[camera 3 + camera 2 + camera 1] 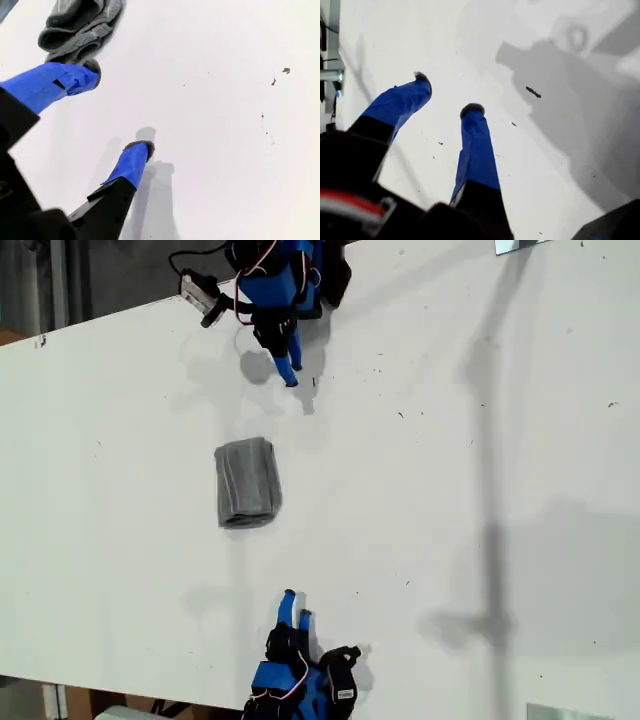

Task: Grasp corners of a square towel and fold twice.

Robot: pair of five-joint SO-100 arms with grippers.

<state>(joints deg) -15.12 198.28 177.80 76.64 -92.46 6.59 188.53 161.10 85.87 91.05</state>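
One folded towel [247,482] lies lengthwise between both arms.

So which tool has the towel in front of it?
My second tool: the folded towel lies just beyond it. My first tool faces only table.

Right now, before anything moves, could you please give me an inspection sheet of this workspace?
Surface: white table, a few dark specks, long shadows.
Job's things: towel, folded into a small thick bundle, lying between the two arms, touched by neither.
Clutter: nothing seen.
End effectors: first end effector open, empty, over bare table; second end effector open, empty, the towel just beyond one fingertip.
Cables: black cable looping off the arm at the exterior view's top; thin wires on both arms.
Surroundings: dark floor past the table edge at the exterior view's top left.
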